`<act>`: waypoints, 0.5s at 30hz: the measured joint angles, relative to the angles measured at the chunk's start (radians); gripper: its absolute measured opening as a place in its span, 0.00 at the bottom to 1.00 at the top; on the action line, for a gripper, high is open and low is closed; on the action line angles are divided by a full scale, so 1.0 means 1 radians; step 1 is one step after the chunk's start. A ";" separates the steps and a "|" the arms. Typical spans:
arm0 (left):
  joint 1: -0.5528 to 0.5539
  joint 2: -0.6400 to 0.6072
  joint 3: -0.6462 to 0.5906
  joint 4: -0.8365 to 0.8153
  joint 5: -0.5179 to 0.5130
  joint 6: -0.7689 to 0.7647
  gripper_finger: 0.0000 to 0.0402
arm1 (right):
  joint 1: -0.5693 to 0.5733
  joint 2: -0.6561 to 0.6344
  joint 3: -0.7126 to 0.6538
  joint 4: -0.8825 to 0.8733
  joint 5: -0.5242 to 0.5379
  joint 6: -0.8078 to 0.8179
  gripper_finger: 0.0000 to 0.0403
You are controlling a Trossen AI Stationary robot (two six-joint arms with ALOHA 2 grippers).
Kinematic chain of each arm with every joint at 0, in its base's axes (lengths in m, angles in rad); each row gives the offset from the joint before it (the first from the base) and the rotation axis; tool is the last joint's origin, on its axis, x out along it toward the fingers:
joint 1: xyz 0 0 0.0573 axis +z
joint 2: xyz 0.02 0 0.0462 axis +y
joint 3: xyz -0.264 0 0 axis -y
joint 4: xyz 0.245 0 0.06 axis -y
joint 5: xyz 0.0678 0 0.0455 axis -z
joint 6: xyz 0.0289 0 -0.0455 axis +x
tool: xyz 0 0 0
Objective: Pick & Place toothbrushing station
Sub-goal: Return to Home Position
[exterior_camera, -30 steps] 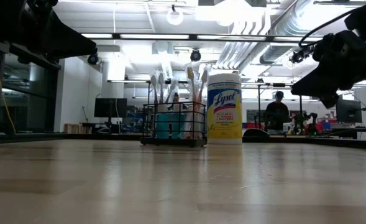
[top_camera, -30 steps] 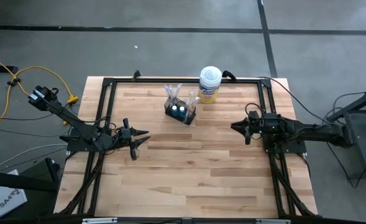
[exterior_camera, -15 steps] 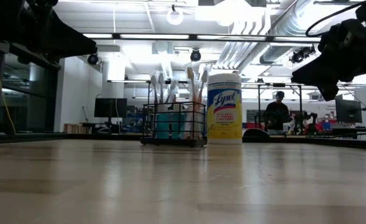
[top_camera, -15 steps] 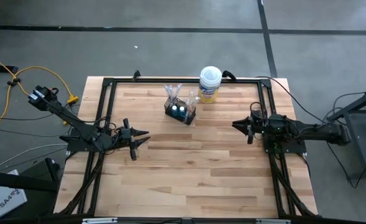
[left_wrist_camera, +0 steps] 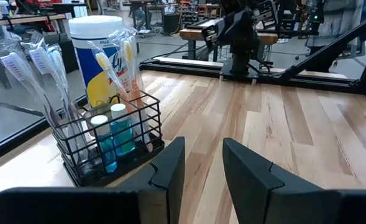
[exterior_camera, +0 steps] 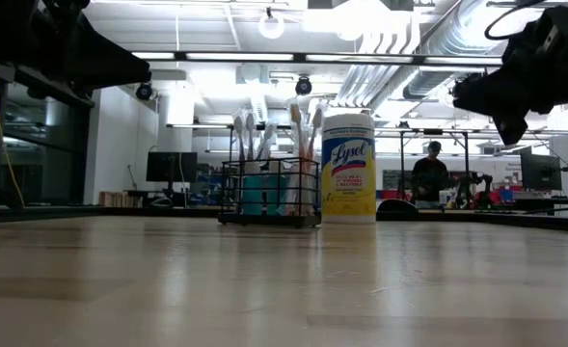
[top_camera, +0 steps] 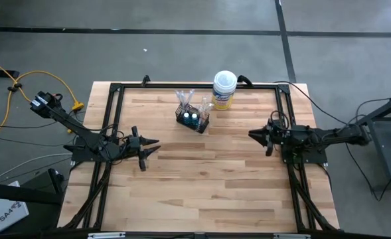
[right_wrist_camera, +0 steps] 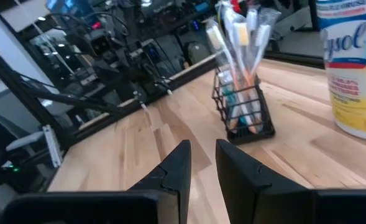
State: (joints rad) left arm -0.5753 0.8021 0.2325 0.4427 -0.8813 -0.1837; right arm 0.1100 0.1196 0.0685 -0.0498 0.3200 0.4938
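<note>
The black wire-mesh basket (top_camera: pixel 192 120) stands on its base at the far middle of the table. It holds several pale toothbrushes (left_wrist_camera: pixel 43 68) upright and two white-capped teal bottles (left_wrist_camera: pixel 111 134). It also shows in the low view (exterior_camera: pixel 269 193) and the right wrist view (right_wrist_camera: pixel 245 115). My left gripper (top_camera: pixel 153 146) is open and empty, left of and nearer than the basket, above the table. My right gripper (top_camera: pixel 251 135) is open and empty, right of the basket, held above the table; it shows in the low view (exterior_camera: pixel 500 101).
A white-lidded, yellow-labelled wipes canister (top_camera: pixel 224 89) stands upright just right of and behind the basket. A black metal frame (top_camera: pixel 195 85) runs along the table's far and side edges. Bare wood lies between the grippers and toward the near edge. A person (exterior_camera: pixel 428 173) stands far back in the room.
My right gripper has risen a little above the table, staying right of the basket. Its fingers keep the same gap. The basket, the canister and my left arm have not moved.
</note>
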 joint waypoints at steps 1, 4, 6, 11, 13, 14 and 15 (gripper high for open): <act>0.000 0.000 0.000 0.000 0.000 0.000 0.26 | 0.006 0.000 0.000 0.007 0.000 0.000 0.17; 0.000 0.000 0.000 0.001 0.000 0.000 0.26 | 0.017 -0.001 -0.024 0.048 0.001 0.000 0.17; 0.000 0.000 0.000 0.008 0.000 0.000 0.26 | 0.013 0.001 -0.060 0.110 -0.002 -0.002 0.17; 0.000 0.000 0.000 0.026 0.037 0.013 0.26 | -0.004 0.019 -0.060 0.129 -0.036 -0.027 0.17; 0.000 0.000 0.000 0.040 0.048 0.025 0.26 | -0.008 0.017 -0.060 0.122 -0.052 -0.027 0.17; 0.000 0.000 0.000 0.041 0.049 0.029 0.26 | -0.008 0.019 -0.060 0.113 -0.064 -0.027 0.17; 0.000 0.000 0.000 0.042 0.050 0.030 0.26 | -0.007 0.021 -0.060 0.110 -0.074 -0.027 0.17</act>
State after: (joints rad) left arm -0.5755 0.8021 0.2325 0.4846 -0.8314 -0.1539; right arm 0.1028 0.1403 0.0085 0.0605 0.2460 0.4667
